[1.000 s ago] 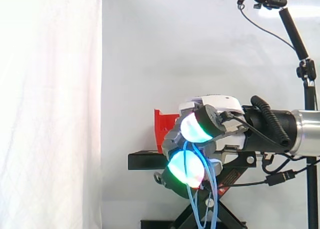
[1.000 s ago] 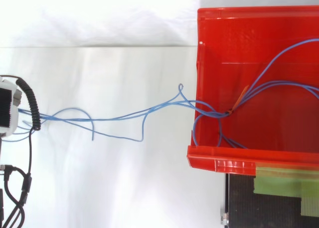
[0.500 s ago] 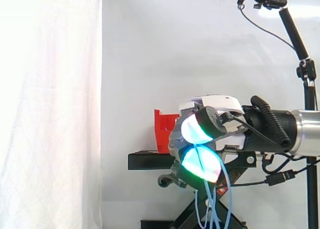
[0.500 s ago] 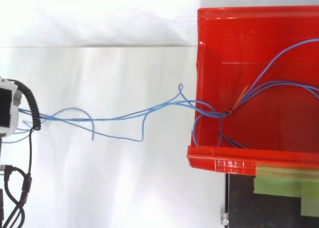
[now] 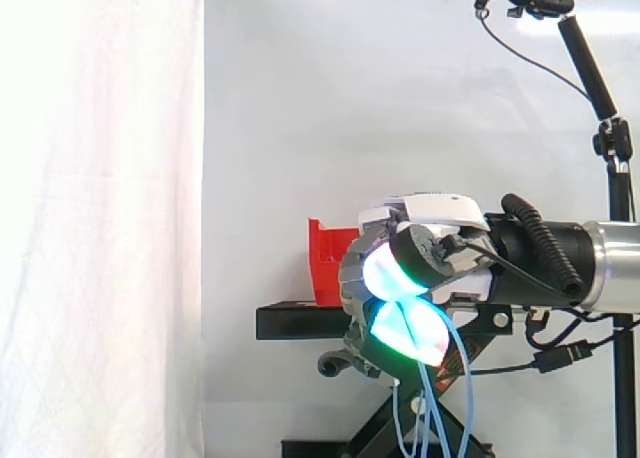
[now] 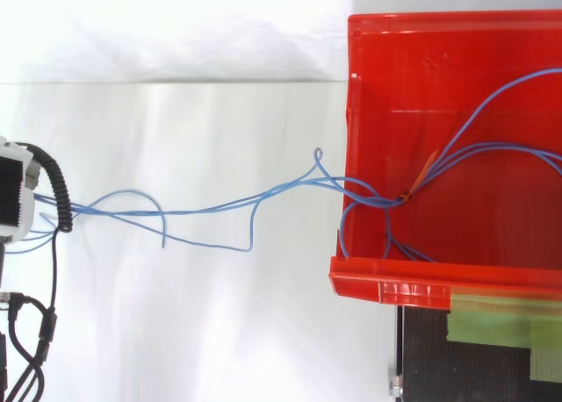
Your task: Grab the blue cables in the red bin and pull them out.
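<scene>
One black stand (image 5: 300, 321) under red bin (image 6: 386, 283); blue cables (image 6: 202, 211) cross bin wall to hand (image 5: 430, 210), pads pinched on them; rest + orange tie (image 6: 427, 168) in bin.

Thin blue cables (image 6: 369, 194) trail in loose strands from inside the red bin (image 6: 413, 77) over its left wall, stretched well beyond it

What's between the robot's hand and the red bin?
Only the blue cables, running from the hand into the red bin; the top view shows it.
</scene>
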You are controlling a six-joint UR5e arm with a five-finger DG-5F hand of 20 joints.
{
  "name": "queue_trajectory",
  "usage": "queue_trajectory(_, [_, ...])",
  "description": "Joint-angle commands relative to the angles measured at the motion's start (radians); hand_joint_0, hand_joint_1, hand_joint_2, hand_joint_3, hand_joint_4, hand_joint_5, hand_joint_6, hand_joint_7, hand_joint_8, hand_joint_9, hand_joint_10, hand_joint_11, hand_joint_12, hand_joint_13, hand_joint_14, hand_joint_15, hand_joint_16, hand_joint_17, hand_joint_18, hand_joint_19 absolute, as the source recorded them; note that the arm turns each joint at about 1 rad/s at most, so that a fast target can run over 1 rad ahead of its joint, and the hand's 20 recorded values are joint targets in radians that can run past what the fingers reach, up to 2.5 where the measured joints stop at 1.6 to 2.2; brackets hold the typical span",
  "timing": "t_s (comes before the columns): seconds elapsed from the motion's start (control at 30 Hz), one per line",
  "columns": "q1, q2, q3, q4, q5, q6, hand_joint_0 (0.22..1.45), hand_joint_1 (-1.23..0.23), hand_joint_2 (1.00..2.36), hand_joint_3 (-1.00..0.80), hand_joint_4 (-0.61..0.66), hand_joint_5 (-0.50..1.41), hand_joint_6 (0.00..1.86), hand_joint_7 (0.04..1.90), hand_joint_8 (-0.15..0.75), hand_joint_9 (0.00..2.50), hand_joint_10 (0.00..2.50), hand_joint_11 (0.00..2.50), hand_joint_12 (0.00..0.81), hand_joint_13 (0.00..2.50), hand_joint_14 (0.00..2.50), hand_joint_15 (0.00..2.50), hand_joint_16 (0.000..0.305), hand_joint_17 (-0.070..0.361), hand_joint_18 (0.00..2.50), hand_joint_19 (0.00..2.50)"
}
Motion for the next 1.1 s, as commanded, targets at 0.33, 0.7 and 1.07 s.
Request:
queue_trajectory(0.33, [0.0,0.0,-0.002,0.0,0.0,0.0,0.83,-0.94,1.0,-1.0,0.19,0.84,0.33,0.77,0.248,1.04,1.08,1.72,0.331,1.32,0.3,1.69,0.046,0.104,0.93,1.19])
queue_trajectory(0.7, [0.0,0.0,0.0,0.0,0.0,0.008,0.83,-0.96,1.0,-1.0,0.19,0.81,0.26,0.78,0.246,1.02,1.07,1.69,0.333,1.3,0.31,1.67,0.047,0.105,0.91,1.19])
queue_trajectory(1.07, [0.001,0.0,0.0,0.0,0.0,0.009,0.7,-0.75,1.0,-1.0,0.19,0.89,0.15,0.82,0.271,1.04,1.15,1.59,0.36,1.3,0.42,1.57,0.053,0.118,0.96,1.16])
